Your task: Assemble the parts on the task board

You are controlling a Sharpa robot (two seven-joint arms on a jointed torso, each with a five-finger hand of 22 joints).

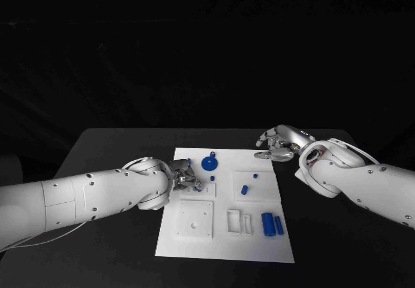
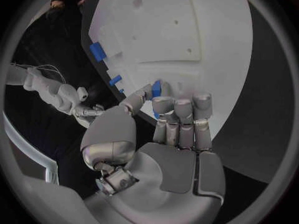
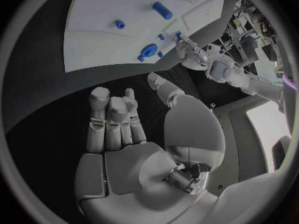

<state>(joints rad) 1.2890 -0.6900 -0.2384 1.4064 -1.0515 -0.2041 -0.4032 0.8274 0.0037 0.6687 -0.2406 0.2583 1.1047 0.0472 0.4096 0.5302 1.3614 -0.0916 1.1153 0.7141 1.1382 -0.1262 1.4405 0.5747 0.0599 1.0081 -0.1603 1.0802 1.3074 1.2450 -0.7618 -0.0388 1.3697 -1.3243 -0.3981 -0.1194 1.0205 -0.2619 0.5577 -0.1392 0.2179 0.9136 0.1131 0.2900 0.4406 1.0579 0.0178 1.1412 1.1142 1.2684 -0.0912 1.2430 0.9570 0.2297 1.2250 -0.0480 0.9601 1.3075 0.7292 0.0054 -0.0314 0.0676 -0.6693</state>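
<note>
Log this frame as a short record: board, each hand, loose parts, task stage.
board: white task board mid-table
left hand: over the board's left side, pinching a small blue part
right hand: off the board's far right corner, empty, fingers curled
loose parts: round blue part; two blue cylinders
stage: assembly unfinished

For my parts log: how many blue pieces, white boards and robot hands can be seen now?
Blue pieces lying on the task board: 7
Blue piece pinched by the left robot hand: 1
Task board: 1
Robot hands: 2
Total: 11
</note>
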